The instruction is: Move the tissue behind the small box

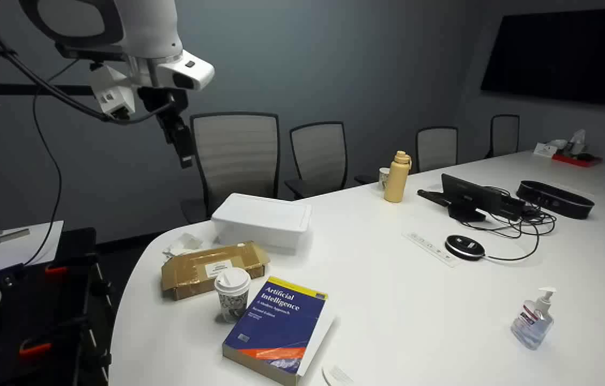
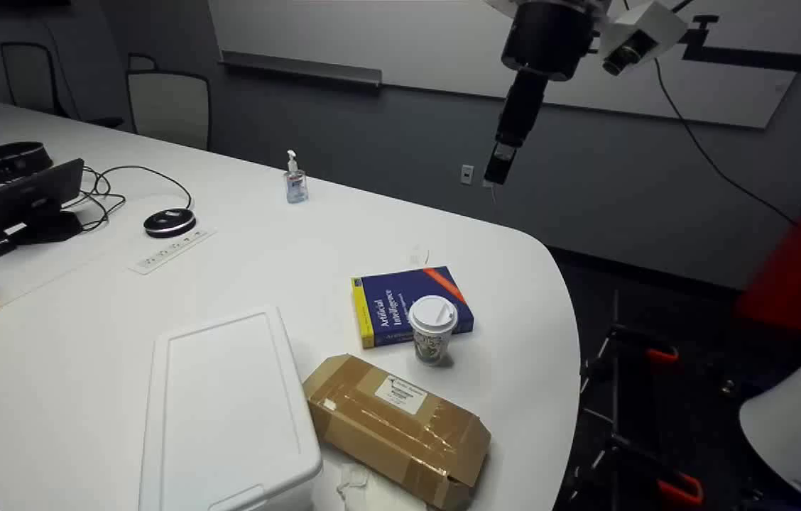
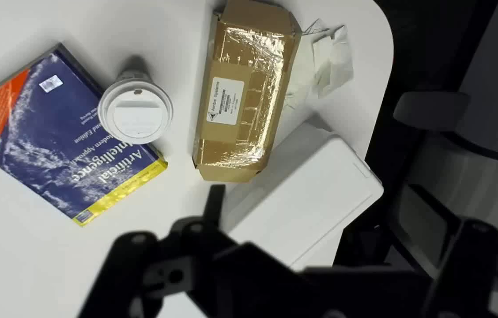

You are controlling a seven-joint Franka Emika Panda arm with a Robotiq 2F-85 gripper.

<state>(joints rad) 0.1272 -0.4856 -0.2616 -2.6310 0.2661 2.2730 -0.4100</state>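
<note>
"Gripper (image 1: 186,158) in an exterior view?"

"Upper left of the frame, raised in mid-air and seen side-on; its spread I can't tell from there."

"And the tissue (image 1: 184,244)?"

"Crumpled, left and below mid-height, just above the left end of the brown box (image 1: 199,272), left of the white bin (image 1: 261,224)."

"In an exterior view, under the whiteboard (image 2: 400,42)?"

"That's the gripper, right of centre in the upper half. The tissue meets the bottom edge, between brown box and white bin."

"Wrist view?"

"Jaws along the bottom, spread well apart. Tissue upper right, just beside the brown box; the cup (image 3: 135,112), upper left, partly hides the book (image 3: 59,145)."
</note>
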